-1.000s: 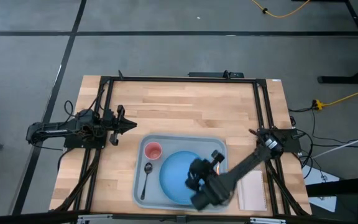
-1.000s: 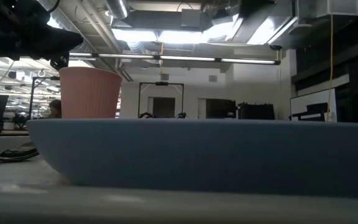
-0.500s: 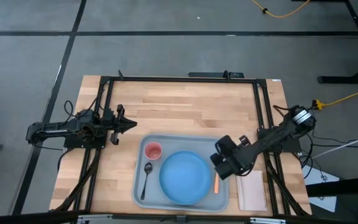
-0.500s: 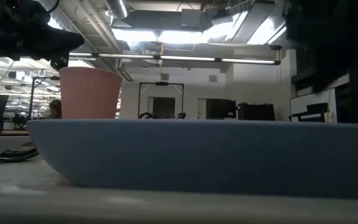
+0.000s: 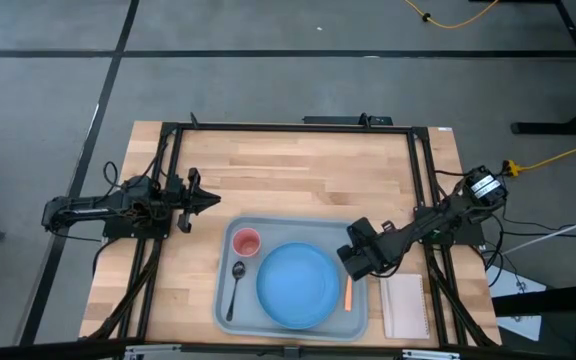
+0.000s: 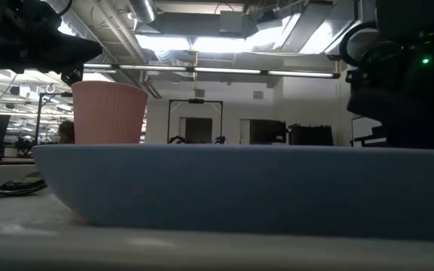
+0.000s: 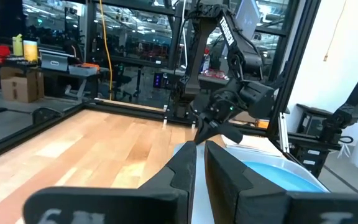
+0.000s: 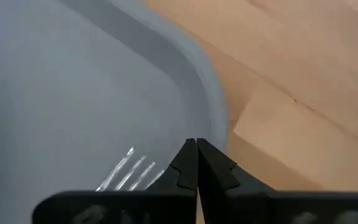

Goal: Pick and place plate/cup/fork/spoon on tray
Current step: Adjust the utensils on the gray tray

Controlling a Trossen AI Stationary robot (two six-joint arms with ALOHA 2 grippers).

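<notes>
right wrist view showed the right hand (image 8: 196,163) clenched and empty above the smooth pale tray (image 8: 73,81), the fork (image 8: 129,169) just beside it, its orange handle hidden. farther off lay the round blue plate (image 5: 298,285), the left hand (image 5: 205,200) clenched over the wooden tabletop (image 5: 298,170).

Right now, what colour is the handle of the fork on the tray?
Orange. The fork lies on the tray beside the plate; the high view shows it best.
</notes>
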